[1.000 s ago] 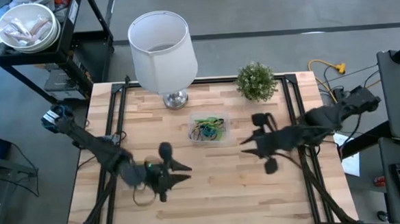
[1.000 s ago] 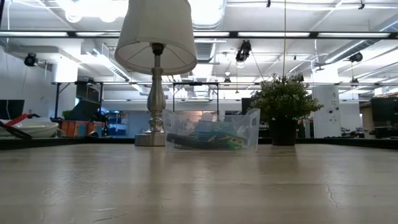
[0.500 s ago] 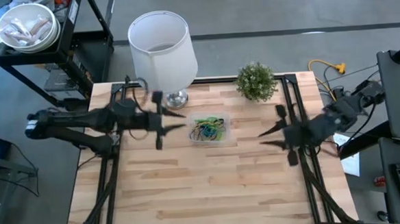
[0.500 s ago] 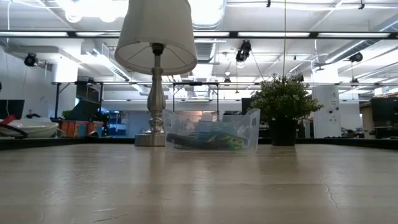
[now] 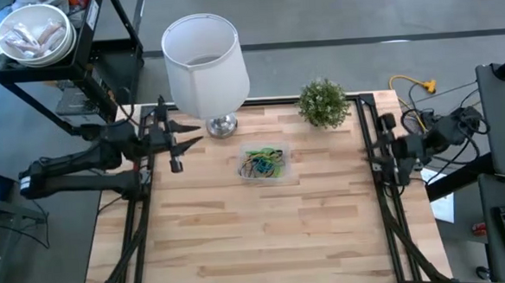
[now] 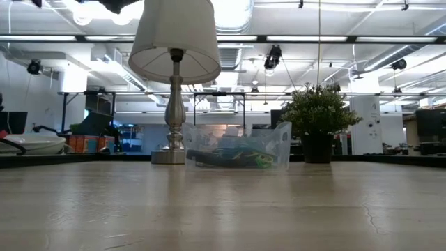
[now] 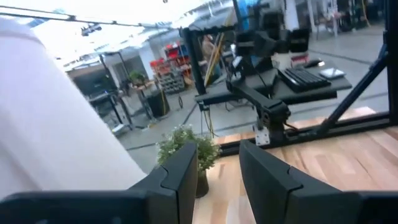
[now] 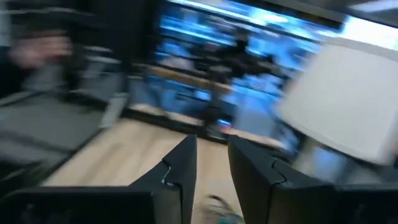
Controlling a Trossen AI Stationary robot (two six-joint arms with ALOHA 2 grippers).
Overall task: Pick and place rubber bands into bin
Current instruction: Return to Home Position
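Rubber bands [image 5: 263, 164] in bin [image 6: 279, 143], well apart from left pincer [image 5: 187, 136] and right pincer [image 5: 376, 151], both parted, empty. Light, floppy; pinch one strand.

The left arm [image 5: 80, 163], beside the lamp [image 5: 203, 62], is showing slim matte-black links with thin cables [image 5: 152, 119] looping at its wrist; the right arm [image 5: 430, 136], far from the lamp, is wearing blocky dark fingers [image 8: 180, 171].

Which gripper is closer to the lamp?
The left gripper, hovering beside the lamp base; the right gripper is at the table's opposite edge, beyond the plant.
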